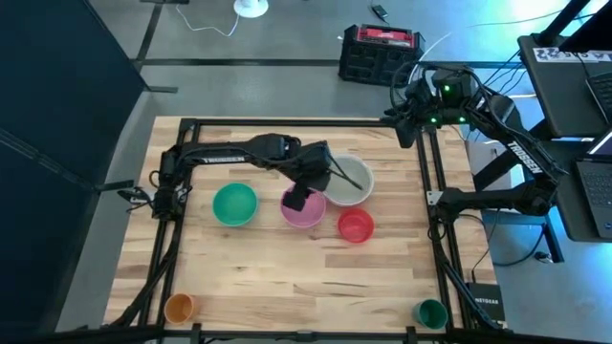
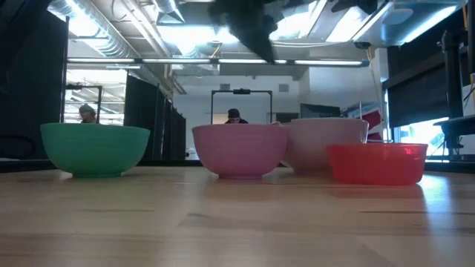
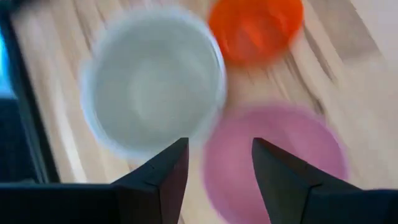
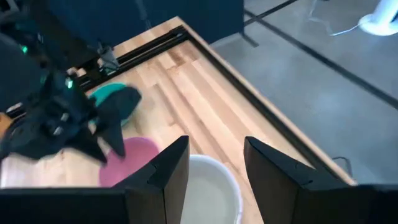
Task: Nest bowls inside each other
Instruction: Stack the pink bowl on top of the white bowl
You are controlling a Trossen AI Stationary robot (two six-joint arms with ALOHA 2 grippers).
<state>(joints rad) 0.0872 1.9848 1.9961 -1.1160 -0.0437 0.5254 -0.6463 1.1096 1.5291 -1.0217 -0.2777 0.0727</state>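
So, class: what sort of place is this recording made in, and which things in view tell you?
Probably a robotics lab or workshop: exposed ceiling ducts, black partition curtains, a laptop desk beside the framed wooden table.

Four bowls in row mid-table; left end effector above second from left.

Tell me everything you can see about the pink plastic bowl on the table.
The round pink plastic bowl stands upright and empty on the wooden table, mid-row between the green bowl and the small red bowl, with the white bowl close behind. Plain, smooth, slightly translucent. The left gripper hovers above it, jaws open, holding nothing.
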